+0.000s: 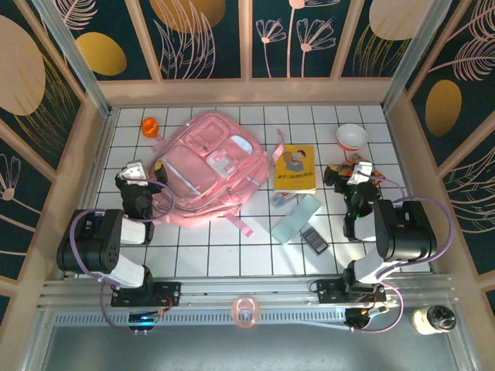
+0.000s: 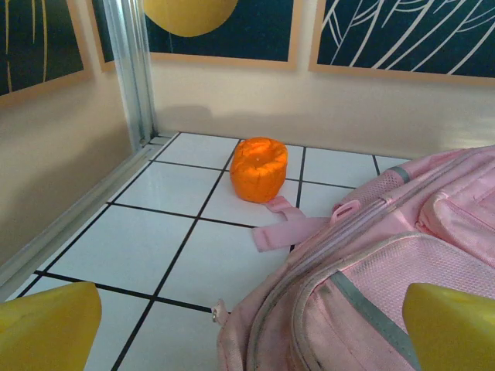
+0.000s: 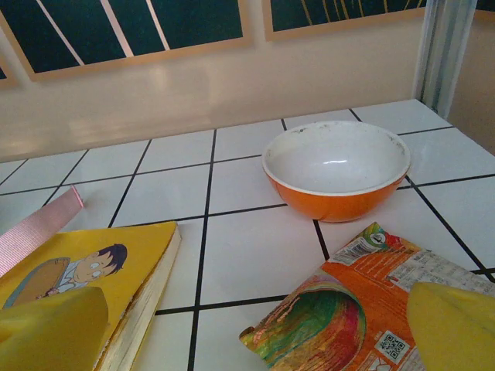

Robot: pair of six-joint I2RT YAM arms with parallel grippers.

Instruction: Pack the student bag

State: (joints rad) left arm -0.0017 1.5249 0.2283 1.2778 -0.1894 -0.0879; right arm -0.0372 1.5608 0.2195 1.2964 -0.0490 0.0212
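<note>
Packing has not visibly begun. The student bag (image 1: 209, 166) lies flat with its front pockets up, left of centre in the overhead view. No open compartment can be made out, and the zips look closed as far as the left wrist view shows.

Every loose article lies outside the bag:
- a yellow book (image 1: 295, 168) just right of it
- a pale blue flat item (image 1: 296, 219) and a small dark device (image 1: 314, 239) below the book
- an orange bowl (image 1: 352, 137) at upper right
- a colourful snack packet (image 3: 348, 301) near the bowl
- a soft orange object (image 2: 259, 168) at upper left, beyond a loose pink strap (image 2: 282, 228)

The left gripper (image 1: 135, 174) stands at the bag's left edge, jaws spread wide, with nothing between them. The right gripper (image 1: 360, 174) hovers over the packet, below the bowl, likewise fully spread and empty.

Judgement: the whole task is outstanding, namely opening the bag, loading the articles and closing it. Which articles belong inside cannot be told.
</note>
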